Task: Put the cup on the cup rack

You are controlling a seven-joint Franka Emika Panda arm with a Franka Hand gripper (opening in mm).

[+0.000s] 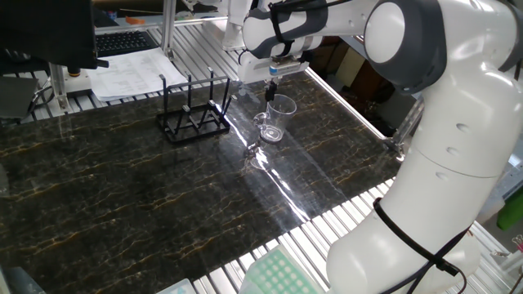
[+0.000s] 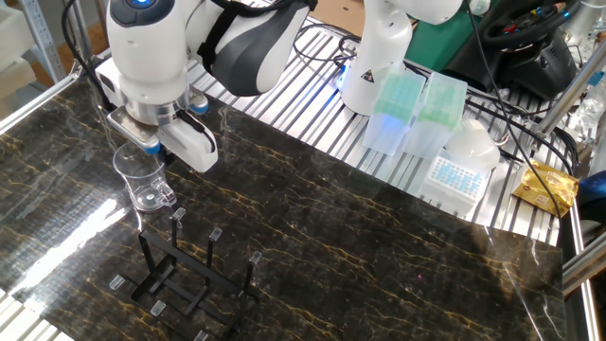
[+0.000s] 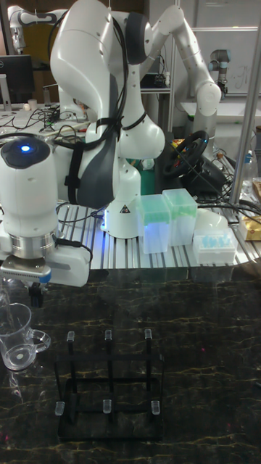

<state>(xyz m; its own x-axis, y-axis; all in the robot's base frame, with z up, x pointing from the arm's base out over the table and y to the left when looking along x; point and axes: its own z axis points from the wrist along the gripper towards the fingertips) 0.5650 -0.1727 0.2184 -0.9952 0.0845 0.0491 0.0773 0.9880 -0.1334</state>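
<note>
The clear glass cup (image 1: 279,117) hangs just above the dark marble table (image 1: 147,196), its handle toward the cup rack. It also shows in the other fixed view (image 2: 140,177) and at the left edge of the tall view (image 3: 17,336). My gripper (image 1: 272,90) pinches the cup's rim, fingers pointing down, and is closed; one fingertip (image 3: 34,293) sits at the rim's right side. It holds the cup. The black wire cup rack (image 1: 194,115) stands empty a short way from the cup, pegs up (image 2: 193,278) (image 3: 108,386).
The robot's big white arm (image 1: 441,139) fills the right of one fixed view. Pipette-tip boxes (image 2: 417,114) and the robot's base sit on the ribbed metal bench behind the table. Papers (image 1: 131,72) and a keyboard lie beyond the rack.
</note>
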